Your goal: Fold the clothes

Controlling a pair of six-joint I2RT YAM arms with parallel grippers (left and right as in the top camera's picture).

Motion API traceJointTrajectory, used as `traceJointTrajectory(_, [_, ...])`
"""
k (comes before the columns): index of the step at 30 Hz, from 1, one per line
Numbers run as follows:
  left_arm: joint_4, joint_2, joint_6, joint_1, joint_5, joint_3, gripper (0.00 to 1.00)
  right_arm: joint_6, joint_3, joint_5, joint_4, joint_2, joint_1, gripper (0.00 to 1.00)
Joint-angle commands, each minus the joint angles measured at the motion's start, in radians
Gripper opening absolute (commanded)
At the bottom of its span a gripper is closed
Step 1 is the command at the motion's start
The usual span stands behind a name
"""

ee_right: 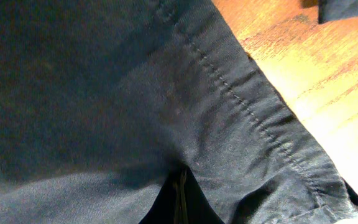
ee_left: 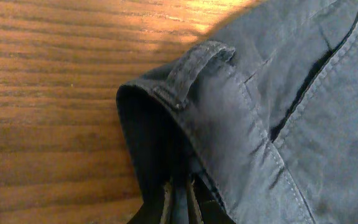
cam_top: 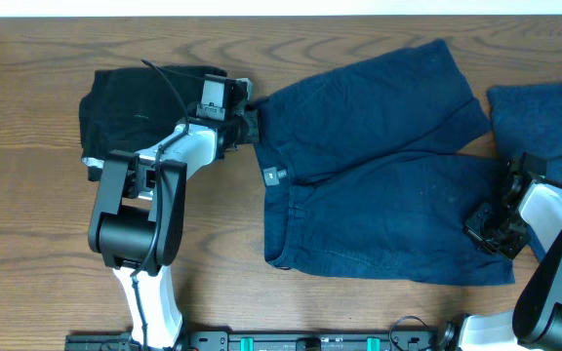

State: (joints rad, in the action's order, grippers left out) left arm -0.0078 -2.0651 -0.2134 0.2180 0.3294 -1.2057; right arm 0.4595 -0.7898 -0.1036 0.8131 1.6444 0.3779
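Overhead view, items as we find them:

1. Shorts (cam_top: 379,166), navy. They lie flat at mid-desk, waistband toward the left edge and both legs running toward the right edge. A small grey tag (cam_top: 271,176) sits on the waistband.
2. Black piece (cam_top: 130,107). It is bunched near the far left corner of the desk (cam_top: 27,195), just beside the shorts' waistband, partly under the left arm.
3. Navy piece (cam_top: 544,112). It lies at the right edge toward the far side, close to the upper leg of the shorts; we cannot tell whether the two touch.
4. Left claw (cam_top: 249,122). It sits at the far corner of the waistband, between the black piece and the shorts.
5. Right claw (cam_top: 486,229). It sits on the hem end of the near leg, close to the right edge.

Left wrist view: the left claw (ee_left: 180,202) is at the waistband. No cloth is pinched between its fingers (ee_left: 166,205) yet; they are below a belt loop (ee_left: 197,68). Bare desk (ee_left: 48,93) fills the left of the picture.

Right wrist view: the right claw (ee_right: 180,199) is closed tight. Shorts (ee_right: 104,93) cloth puckers in at its tips beside the stitched hem (ee_right: 241,99), so we list it as gripping the leg. Desk (ee_right: 316,81) shows beyond the hem, with a navy piece (ee_right: 347,7) corner at the picture's top.
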Motion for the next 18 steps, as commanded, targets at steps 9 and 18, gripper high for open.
traceJointTrajectory(9, [0.119,-0.047,-0.06,-0.002,-0.028,0.007,0.12,-0.012,0.073,0.034,-0.088,0.103,0.0,0.01])
traceJointTrajectory(18, [0.251,-0.173,-0.106,-0.004,-0.028,0.006,0.11,-0.012,0.073,0.034,-0.089,0.103,0.0,0.01])
